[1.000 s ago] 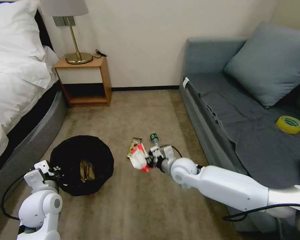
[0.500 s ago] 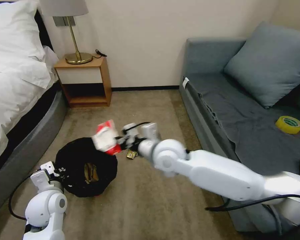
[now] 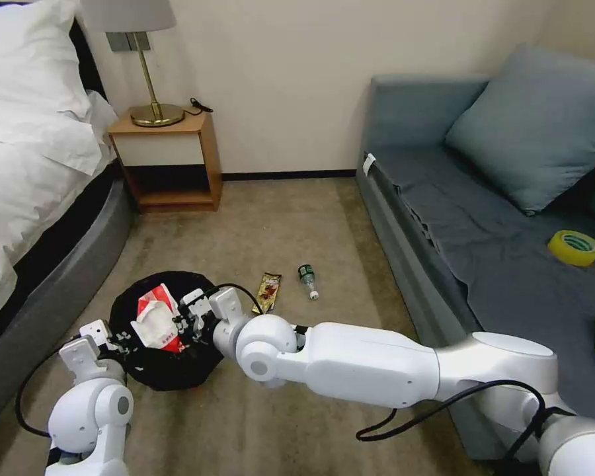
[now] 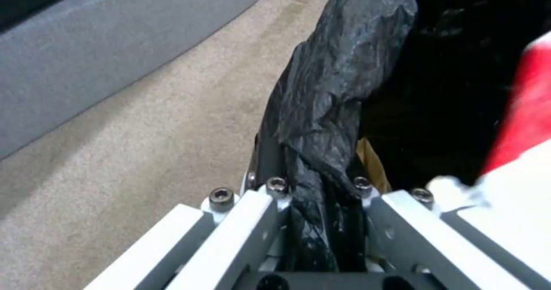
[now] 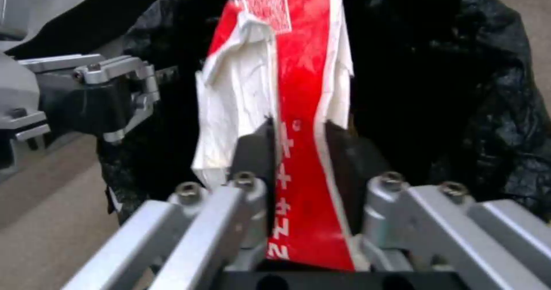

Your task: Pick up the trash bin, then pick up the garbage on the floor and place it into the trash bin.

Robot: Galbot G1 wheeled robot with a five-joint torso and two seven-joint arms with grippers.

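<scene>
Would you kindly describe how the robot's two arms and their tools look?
Both arms are glossy white, with rounded joint housings and a black cable looping beside each. The left tool and right tool are pale silver metal linkages with hex bolts on black bases; the right one has dark pads.

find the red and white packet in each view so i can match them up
Head view: the packet hangs over the bin's open mouth, between the right hand's opening fingers.
Left wrist view: a red and white blur at the edge, beside the bag rim that the left hand clamps.
Right wrist view: centre, upright between the fingers.
Shared landmark: the bin's crinkled black bag.
</scene>
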